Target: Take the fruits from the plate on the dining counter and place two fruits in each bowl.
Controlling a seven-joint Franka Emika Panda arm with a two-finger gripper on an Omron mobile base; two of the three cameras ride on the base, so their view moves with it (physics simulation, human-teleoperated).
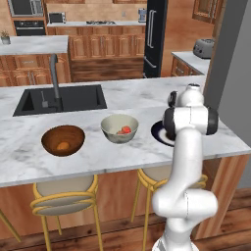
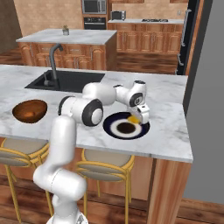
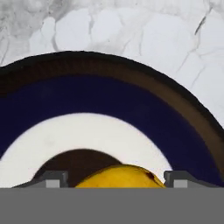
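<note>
From the left base view, the marbled desk (image 1: pixel 112 152) carries a dark brown wooden bowl (image 1: pixel 62 140) with an orange fruit (image 1: pixel 62 145) lying in its bottom, and just to its right a pale cream bowl (image 1: pixel 119 128) holding a reddish fruit (image 1: pixel 126 130). The white arm rises in front and covers most of the dark plate (image 1: pixel 158 132), of which a sliver of rim shows beside the cream bowl. A black sink (image 1: pixel 61 99) with its faucet sits farther back in the desk. From the right base view, the arm bends forward so that the gripper (image 2: pixel 135 119) hangs low over the far edge of the navy plate (image 2: pixel 126 126), with the yellow fruit (image 2: pixel 133 118) at its tips; the wooden bowl (image 2: pixel 29 110) stands well apart at the left. In the hand view, the yellow fruit (image 3: pixel 120 176) lies between the two dark fingertips (image 3: pixel 51 179), over the plate's (image 3: pixel 109 96) dark centre and white ring. The jaws stand part-way closed around the fruit; whether they press on it cannot be told.
</note>
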